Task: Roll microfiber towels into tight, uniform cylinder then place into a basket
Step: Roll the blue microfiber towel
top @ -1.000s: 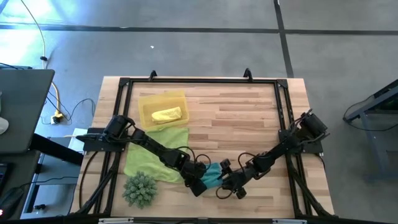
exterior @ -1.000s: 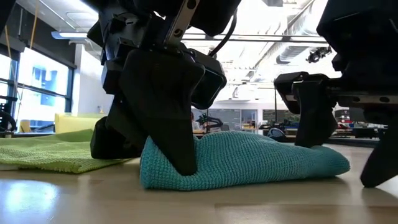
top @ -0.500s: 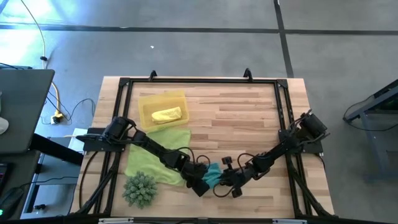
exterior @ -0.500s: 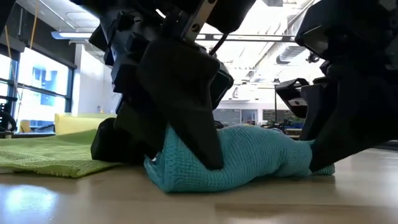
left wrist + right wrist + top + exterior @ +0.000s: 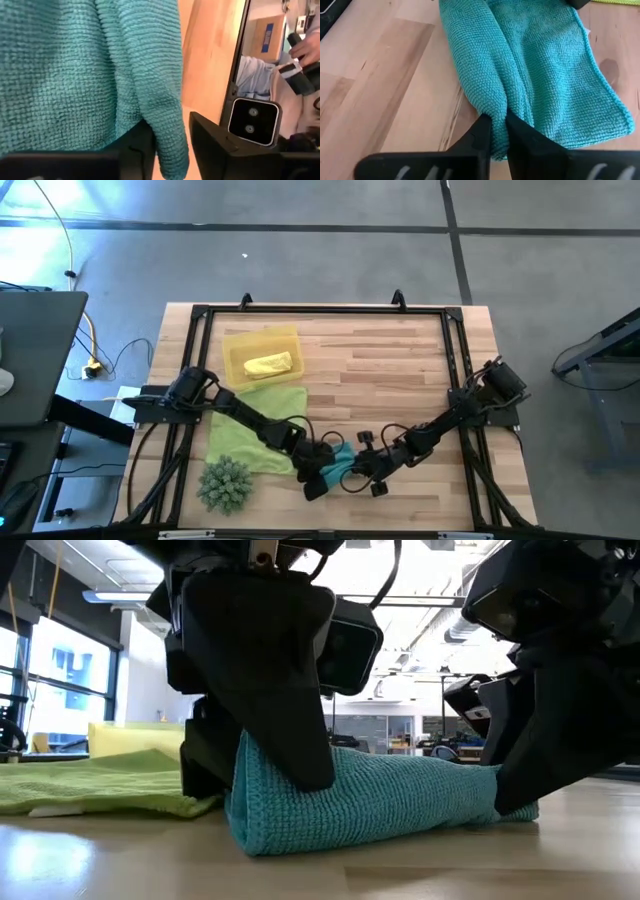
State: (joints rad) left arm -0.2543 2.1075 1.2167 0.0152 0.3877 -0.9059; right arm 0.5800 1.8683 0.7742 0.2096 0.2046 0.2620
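The teal towel (image 5: pixel 340 457) lies partly rolled on the table near its front edge, between both grippers. My left gripper (image 5: pixel 316 478) stands open over its left end, a finger on either side of the rolled fold (image 5: pixel 167 125). My right gripper (image 5: pixel 352 470) is shut on its right end. The lime green towel (image 5: pixel 250 438) lies flat on the table, left of the teal one. A rolled yellow towel (image 5: pixel 268 365) lies in the yellow basket (image 5: pixel 236 345) at the far left. My left gripper comes from above, pointing down, astride the rolled fold at the towel's left end. One finger (image 5: pixel 136 150) lies against the fold; a strip of bare wood shows between the fold and the other finger. The towel rests on the table. My right gripper pinches the end of the towel's rolled fold (image 5: pixel 492 107) between its two fingers, several layers thick. The fingers come slanting down from the table's right, along the roll. The towel's unrolled part (image 5: pixel 570 75) lies flat on the table.
A spiky green plant-like ball (image 5: pixel 225 485) sits at the near left, close to my left arm. A black frame (image 5: pixel 455 380) runs round the tabletop. Bare wood lies across the table's middle and far right. A person's hand (image 5: pixel 305 47) shows beyond the table.
My right gripper has slid toward the table's left along the teal towel and shut on its right end. The towel has bunched shorter and its left end stands thicker. My left gripper has tipped more upright over that end.
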